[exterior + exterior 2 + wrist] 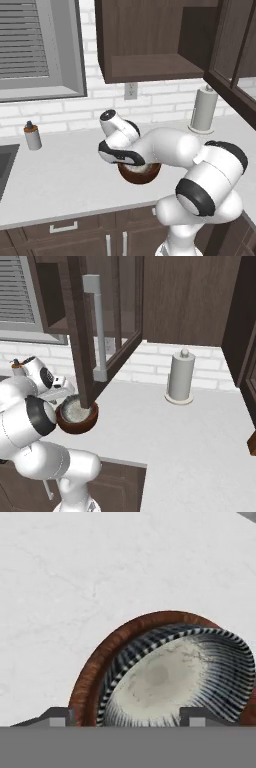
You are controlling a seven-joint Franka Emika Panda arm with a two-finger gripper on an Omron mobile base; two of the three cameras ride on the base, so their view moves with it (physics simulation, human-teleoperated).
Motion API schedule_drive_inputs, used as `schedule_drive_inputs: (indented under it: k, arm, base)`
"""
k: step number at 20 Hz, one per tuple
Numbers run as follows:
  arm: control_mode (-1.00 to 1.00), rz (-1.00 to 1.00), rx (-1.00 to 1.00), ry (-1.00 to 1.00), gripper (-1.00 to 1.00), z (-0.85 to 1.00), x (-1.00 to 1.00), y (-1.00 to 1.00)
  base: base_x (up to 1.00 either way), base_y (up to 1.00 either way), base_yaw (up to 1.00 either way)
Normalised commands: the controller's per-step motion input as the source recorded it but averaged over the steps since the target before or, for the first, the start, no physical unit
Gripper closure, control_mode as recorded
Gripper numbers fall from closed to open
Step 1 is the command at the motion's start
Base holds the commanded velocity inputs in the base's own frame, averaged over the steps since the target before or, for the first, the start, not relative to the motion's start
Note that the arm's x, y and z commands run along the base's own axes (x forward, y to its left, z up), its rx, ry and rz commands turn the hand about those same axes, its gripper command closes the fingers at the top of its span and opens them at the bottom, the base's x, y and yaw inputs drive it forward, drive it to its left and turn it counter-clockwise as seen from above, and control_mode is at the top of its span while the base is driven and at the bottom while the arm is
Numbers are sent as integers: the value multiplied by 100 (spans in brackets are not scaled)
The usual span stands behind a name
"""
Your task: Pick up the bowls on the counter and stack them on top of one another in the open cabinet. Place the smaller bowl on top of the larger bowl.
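The larger bowl [75,427], glossy reddish-brown, stands on the white counter [165,436] with the smaller bowl [75,411] nested inside it. In the hand view the smaller bowl [170,682] shows a striped grey rim and a pale inside, ringed by the brown rim of the larger bowl [107,652]. My gripper [127,718] hangs just above them, open, its fingertips [57,717] wide apart with nothing pinched between them. My arm hides only the back part of the larger bowl [142,175] in the left base view. The open cabinet [150,67] sits above, its shelf bare.
A glass cabinet door [102,331] with a silver handle hangs open right over the bowls. A paper towel roll [202,110] stands at the back right. A small bottle [32,136] and a sink edge [6,162] lie to the left.
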Motion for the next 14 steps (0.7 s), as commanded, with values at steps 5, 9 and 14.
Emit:
schedule_drive_inputs:
  k: [5, 9, 14]
  arm:
    - [-100, -3, 0, 3, -100, -2, -54, 0]
    - [-100, 0, 0, 7, -100, -40, -39, -5]
    - [-100, 4, 0, 9, -100, -47, -1, -1]
  base:
    - [0, 0, 0]
    - [0, 0, 0]
    - [0, 0, 0]
